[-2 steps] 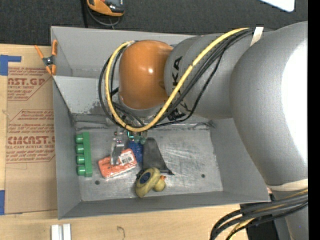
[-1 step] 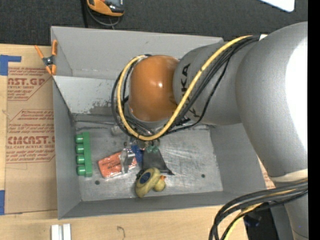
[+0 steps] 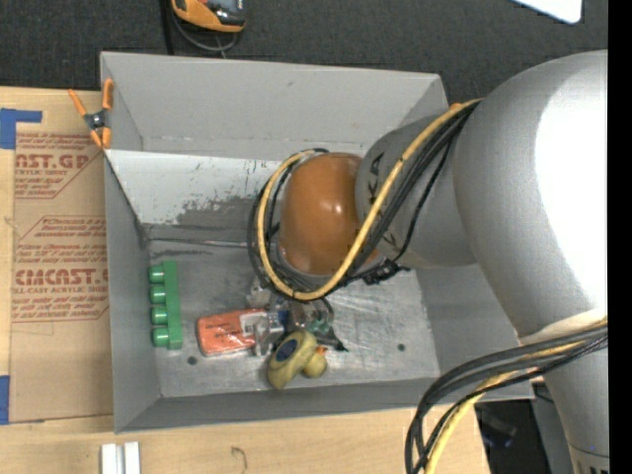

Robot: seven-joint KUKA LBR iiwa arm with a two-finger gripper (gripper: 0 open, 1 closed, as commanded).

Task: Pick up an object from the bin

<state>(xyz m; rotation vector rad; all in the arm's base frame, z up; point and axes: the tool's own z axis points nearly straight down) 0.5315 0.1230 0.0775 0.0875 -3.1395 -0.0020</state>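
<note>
Three things on the bin (image 3: 296, 107) floor: green block (image 3: 165, 306) at left, orange piece (image 3: 227, 334) and yellow lump (image 3: 294, 356) close together near the front. Gripper (image 3: 279, 322) sits low between orange piece and yellow lump, touching or just beside both. Cannot tell how far open it is, nor whether it has anything.

Risk: with the two so close, a closing could catch both or neither, or nudge one aside. The lump could wedge against the bin's front.

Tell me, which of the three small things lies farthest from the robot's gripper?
The green studded block at far left; the orange piece and yellow piece lie right beside the gripper.
</note>
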